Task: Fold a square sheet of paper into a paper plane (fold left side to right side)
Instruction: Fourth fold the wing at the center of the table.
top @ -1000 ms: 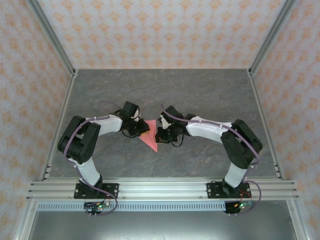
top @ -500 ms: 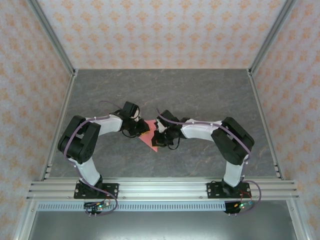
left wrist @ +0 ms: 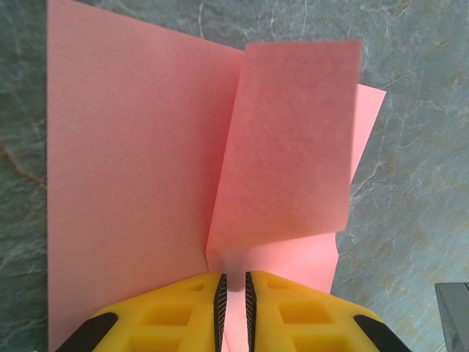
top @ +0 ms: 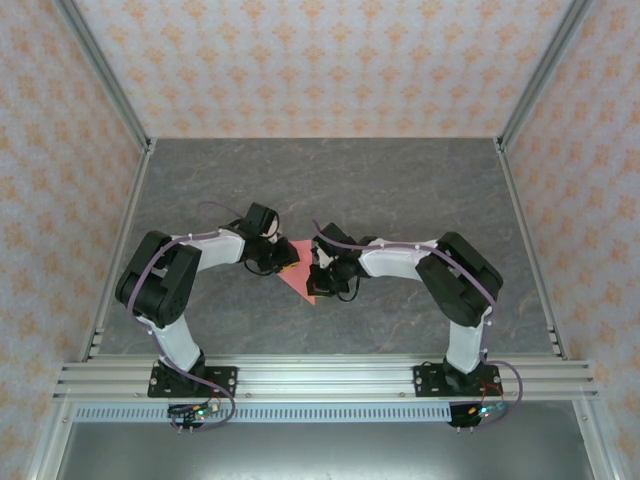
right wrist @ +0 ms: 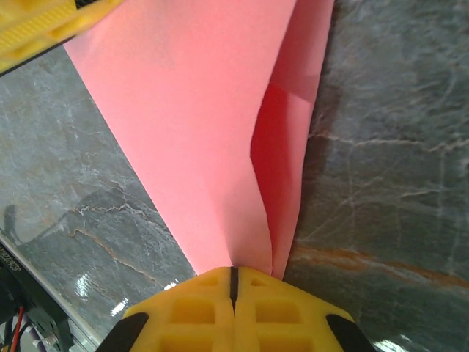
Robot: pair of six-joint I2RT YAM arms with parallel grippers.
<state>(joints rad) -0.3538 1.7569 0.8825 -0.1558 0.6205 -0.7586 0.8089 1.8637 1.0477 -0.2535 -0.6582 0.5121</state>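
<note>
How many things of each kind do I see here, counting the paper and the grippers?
salmon-pink folded paper sheet: 1
yellow-fingered grippers, only the right one pinching it: 2 (left gripper, right gripper)
Total: 3

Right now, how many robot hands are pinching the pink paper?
1. The left gripper is part open at the pink paper, not pinching it; the right gripper pinches it.

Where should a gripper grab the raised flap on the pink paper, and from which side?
Probably its free long edge, opposite the crease, approached from the table side: the flap lifts off the sheet there, leaving room for a finger underneath.
</note>
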